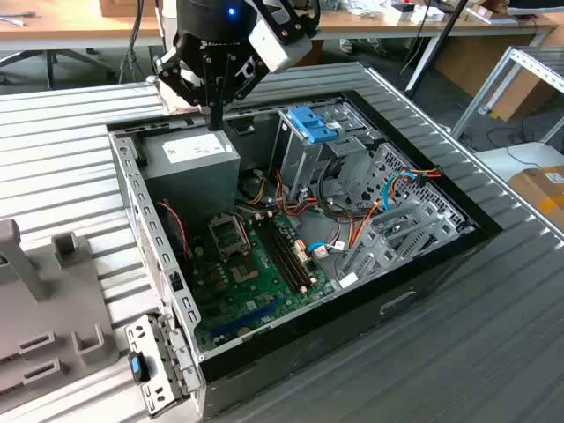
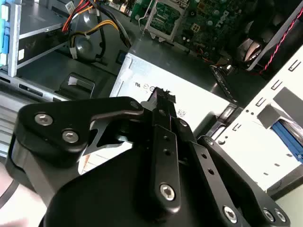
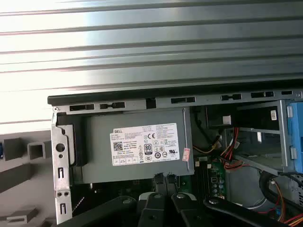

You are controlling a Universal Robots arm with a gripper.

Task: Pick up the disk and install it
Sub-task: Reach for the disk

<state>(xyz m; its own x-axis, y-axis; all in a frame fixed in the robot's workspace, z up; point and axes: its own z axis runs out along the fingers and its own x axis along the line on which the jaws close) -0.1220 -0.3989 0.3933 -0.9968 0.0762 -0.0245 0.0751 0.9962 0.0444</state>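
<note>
My gripper (image 1: pixel 214 119) hangs over the back left corner of the open computer case (image 1: pixel 141 256), just above the grey power supply (image 1: pixel 189 154). In the second wrist view the black fingers (image 3: pixel 158 178) stand side by side over the power supply's white label (image 3: pixel 144 144). They are shut with nothing between them, as the gripper (image 2: pixel 162 94) also shows from behind. The disk is not in my gripper. A bright blue ribbed strip (image 2: pixel 286 137) lies beyond the case wall; I cannot tell whether it is the disk.
A tall grey drive cage (image 1: pixel 304 163) with a blue latch (image 1: pixel 310 123) stands in the case to the exterior view's right of the power supply. The green motherboard (image 1: pixel 251 278) lies in front, with cables (image 1: pixel 352 225) beside it. A grey fixture (image 1: pixel 53 308) sits on the ribbed table to the exterior view's left.
</note>
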